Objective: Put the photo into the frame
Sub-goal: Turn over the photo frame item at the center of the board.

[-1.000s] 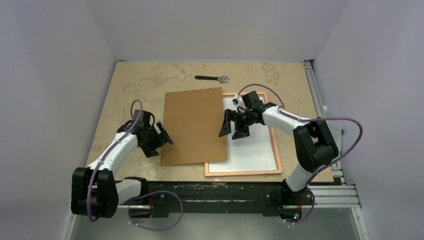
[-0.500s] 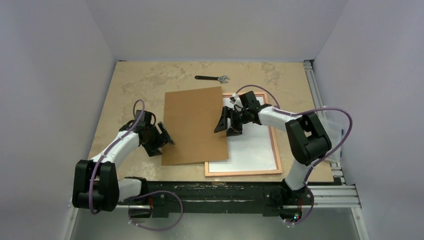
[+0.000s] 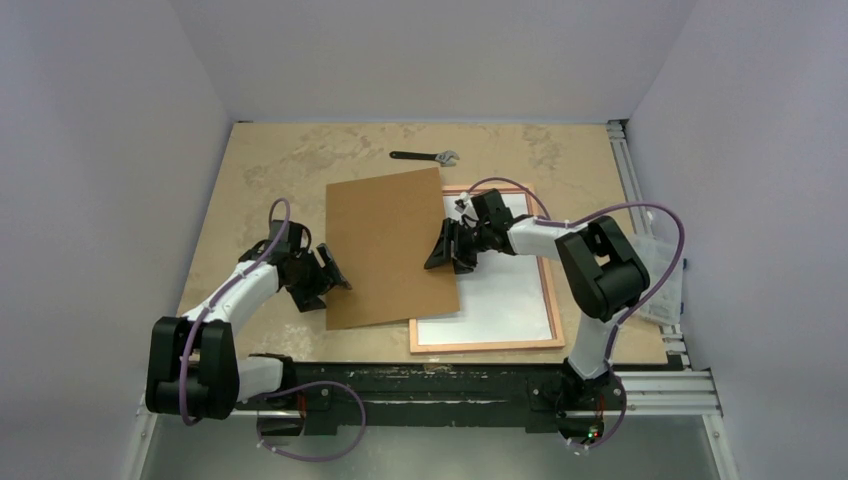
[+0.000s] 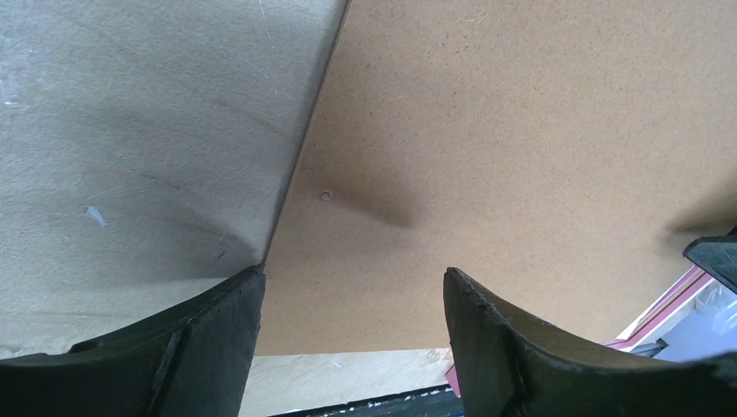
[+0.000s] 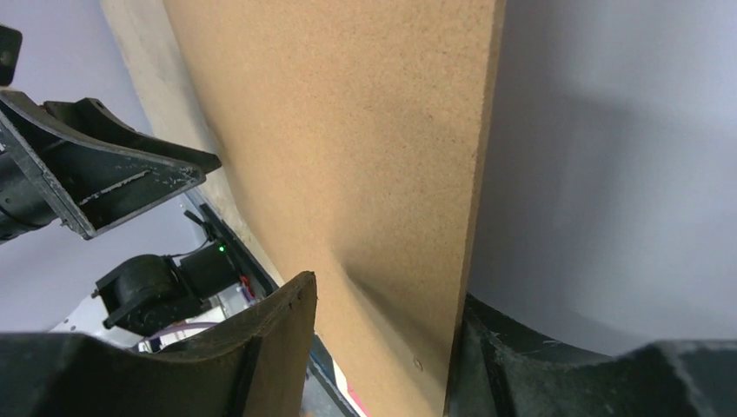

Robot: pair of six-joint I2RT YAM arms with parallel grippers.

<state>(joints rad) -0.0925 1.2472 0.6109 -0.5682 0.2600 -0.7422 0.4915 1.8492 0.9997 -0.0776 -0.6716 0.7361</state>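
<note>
The photo [image 3: 505, 300] lies white side up inside the frame [image 3: 490, 347], its left part covered by a tilted brown board [image 3: 388, 245]. The right gripper [image 3: 442, 252] straddles the board's right edge with jaws spread, not clamping it; the left gripper [image 3: 328, 276], likewise spread, sits at its left edge
</note>
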